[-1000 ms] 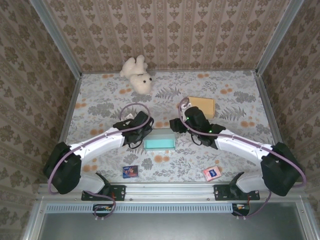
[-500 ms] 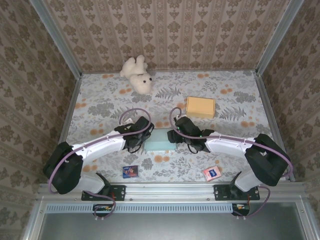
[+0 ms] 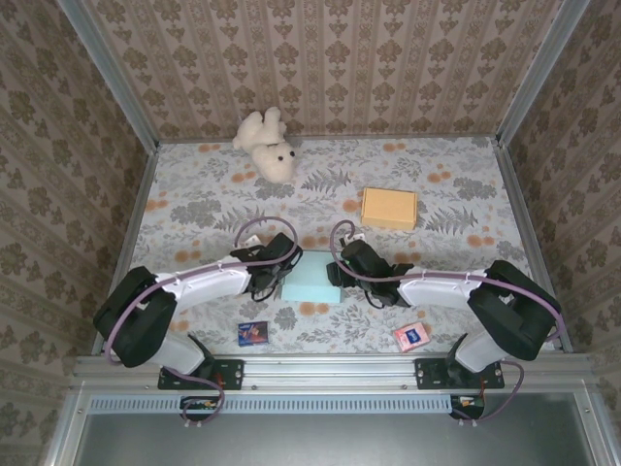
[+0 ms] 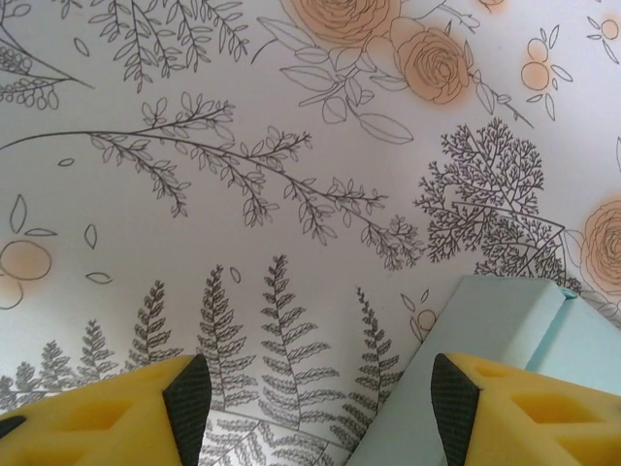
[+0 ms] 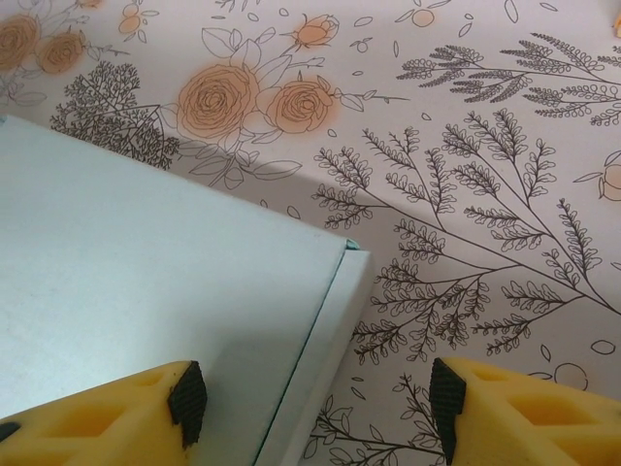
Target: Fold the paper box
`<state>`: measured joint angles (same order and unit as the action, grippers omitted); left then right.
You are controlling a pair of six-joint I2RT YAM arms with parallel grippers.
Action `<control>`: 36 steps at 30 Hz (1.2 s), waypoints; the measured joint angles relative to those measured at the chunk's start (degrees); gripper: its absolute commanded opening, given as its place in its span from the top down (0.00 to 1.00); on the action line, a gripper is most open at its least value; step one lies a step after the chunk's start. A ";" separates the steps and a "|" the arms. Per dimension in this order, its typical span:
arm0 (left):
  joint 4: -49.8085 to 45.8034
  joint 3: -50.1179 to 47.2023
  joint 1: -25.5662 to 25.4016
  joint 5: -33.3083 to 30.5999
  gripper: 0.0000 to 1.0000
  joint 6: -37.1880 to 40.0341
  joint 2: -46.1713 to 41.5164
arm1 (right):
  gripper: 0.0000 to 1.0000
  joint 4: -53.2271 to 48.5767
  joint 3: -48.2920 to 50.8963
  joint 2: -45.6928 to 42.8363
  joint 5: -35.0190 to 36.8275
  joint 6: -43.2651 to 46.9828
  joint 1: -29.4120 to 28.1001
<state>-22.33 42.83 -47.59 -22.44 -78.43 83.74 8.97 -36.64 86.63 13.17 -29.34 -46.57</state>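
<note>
two open grippers, nothing held: left gripper (image 3: 275, 275) at left end of teal paper box (image 3: 310, 282), right gripper (image 3: 342, 269) at right end. box flat on table (image 3: 194, 199). likely step: lining up on ends. next: close on ends evenly, no shoving box.

Bright, even, diffuse light throughout — a soft grey shadow falls on the near part of the paper box (image 5: 146, 252), and the yellow fingers (image 4: 87, 413) blur slightly at both wrist views' bottom edge
</note>
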 measured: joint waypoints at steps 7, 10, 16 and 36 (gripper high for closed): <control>1.60 4.59 0.17 -2.27 0.35 1.29 5.42 | 0.35 3.87 1.18 0.74 2.08 -1.73 -0.02; 3.80 5.95 0.31 -2.34 0.35 2.69 7.34 | 0.35 5.20 1.46 1.22 3.06 -2.40 0.55; 5.35 7.37 0.44 -3.82 0.30 7.65 8.55 | 0.35 7.87 1.60 2.38 3.17 -3.67 2.64; 2.34 3.39 3.06 16.37 0.00 8.50 -2.05 | 0.35 14.53 5.38 1.99 1.18 -4.35 3.93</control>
<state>-19.99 46.22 -44.53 -6.07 -69.93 81.69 23.51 -31.27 88.62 14.35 -33.69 -42.63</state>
